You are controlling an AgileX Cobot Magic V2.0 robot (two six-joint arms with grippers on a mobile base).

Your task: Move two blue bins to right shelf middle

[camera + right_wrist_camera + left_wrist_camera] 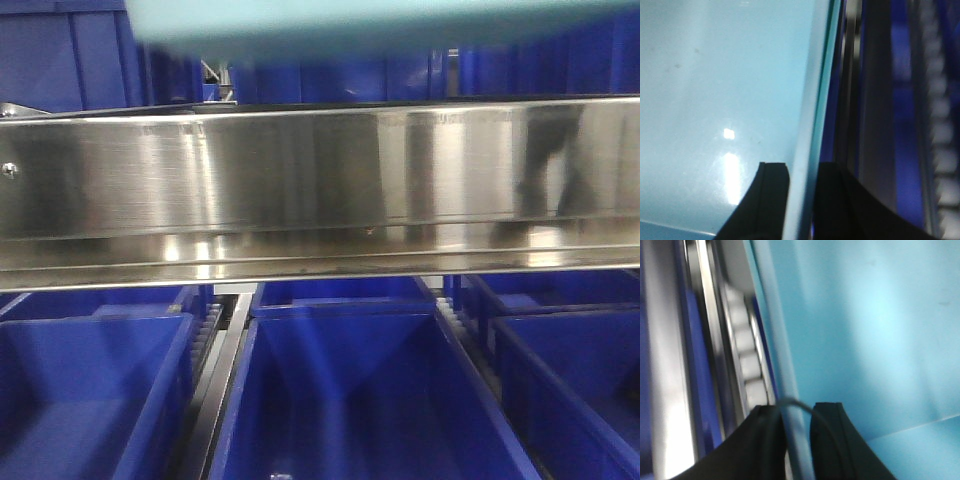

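Bin, pale sky-blue: blue bin (330, 18) has smooth plain plastic sides and a thin rim. It shows blurred at the top of the front view, above the brushed-steel middle shelf rail (320, 180). Dark blue crates (340, 390) sit on the tier below. Left gripper (796, 412) has black fingers clamped across the bin's wall at the rim. Right gripper (801, 170) likewise pinches the opposite wall, one finger inside and one outside.
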